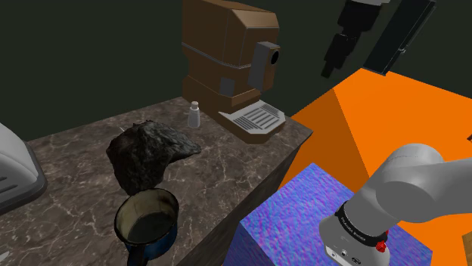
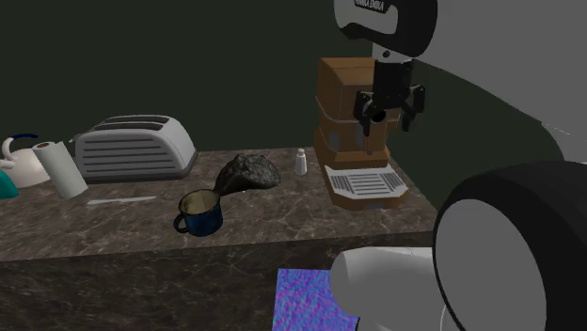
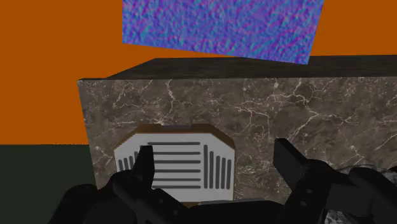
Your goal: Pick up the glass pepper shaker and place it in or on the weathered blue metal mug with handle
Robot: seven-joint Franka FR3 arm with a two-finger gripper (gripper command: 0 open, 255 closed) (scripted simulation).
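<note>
Marbled counter: pepper shaker, blue mug

this is a kitchen. a long stone counter with white veins holds kitchen things. there is a grey toaster with two slots, a brown coffee machine with a drip tray, a white kettle, a roll of paper towel, a blue mug and a small shaker. a knife lies flat near the toaster.
</note>
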